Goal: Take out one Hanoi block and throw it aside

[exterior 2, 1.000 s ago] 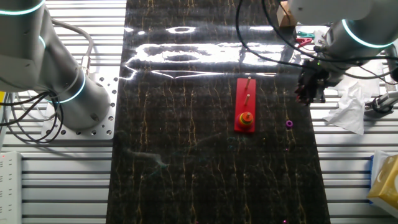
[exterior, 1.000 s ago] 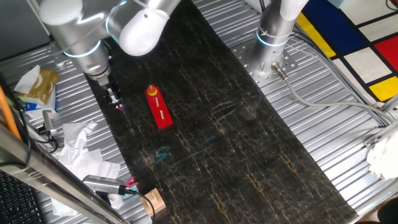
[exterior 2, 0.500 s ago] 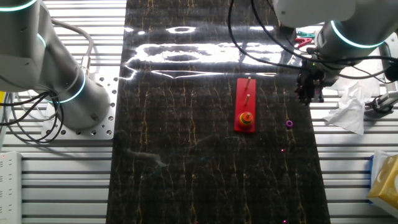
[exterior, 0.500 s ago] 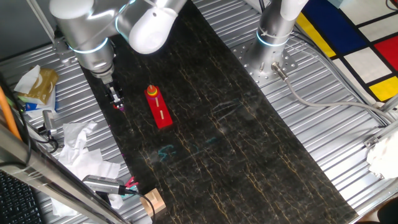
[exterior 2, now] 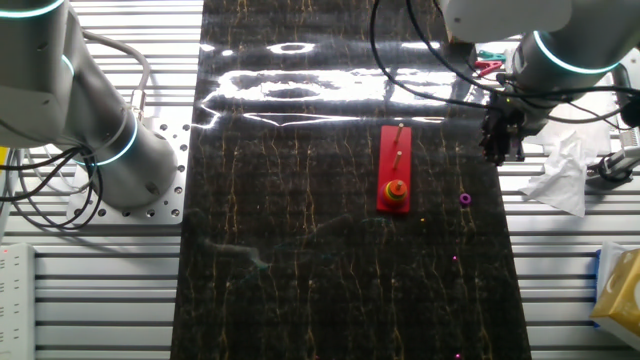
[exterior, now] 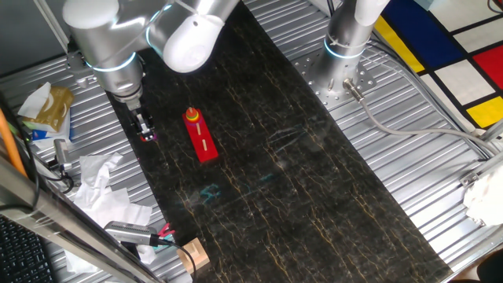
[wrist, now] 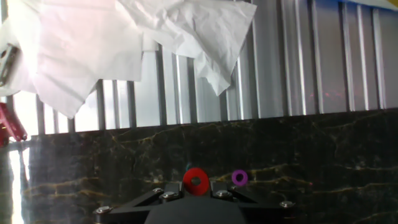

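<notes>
Pincer (wrist: 195,194), small red ring Hanoi block (wrist: 196,181)

Bright light is seen in both fixed views, and their detail is sharp. A broad white glare band is thrown across the dark counter (exterior 2: 300,200) at its far end. In the hand view the white paper (wrist: 93,43) is overexposed, and the left edge is washed out.
</notes>
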